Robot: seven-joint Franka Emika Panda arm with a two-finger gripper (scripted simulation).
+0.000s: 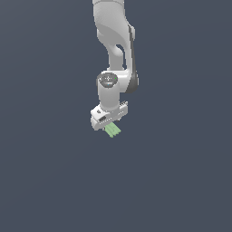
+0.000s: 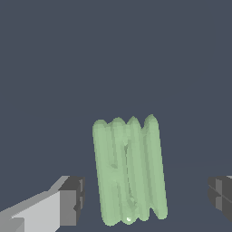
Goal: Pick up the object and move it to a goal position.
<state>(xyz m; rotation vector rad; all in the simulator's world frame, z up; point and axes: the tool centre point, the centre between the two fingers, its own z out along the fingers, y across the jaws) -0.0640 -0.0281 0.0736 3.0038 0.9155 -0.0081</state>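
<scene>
The object (image 2: pixel 129 170) is a pale-green flat block of several rounded parallel ridges, lying on the dark grey floor. In the wrist view it sits between my two dark fingertips (image 2: pixel 74 199), with a gap on each side, so neither pad touches it. In the exterior view the object (image 1: pixel 113 130) sticks out from under the white hand, which covers part of it. My gripper (image 1: pixel 108 123) hangs straight above it and is open (image 2: pixel 146 195).
The white arm (image 1: pixel 115 41) comes down from the upper edge of the exterior view. Flat dark grey floor (image 1: pixel 181 181) lies all around.
</scene>
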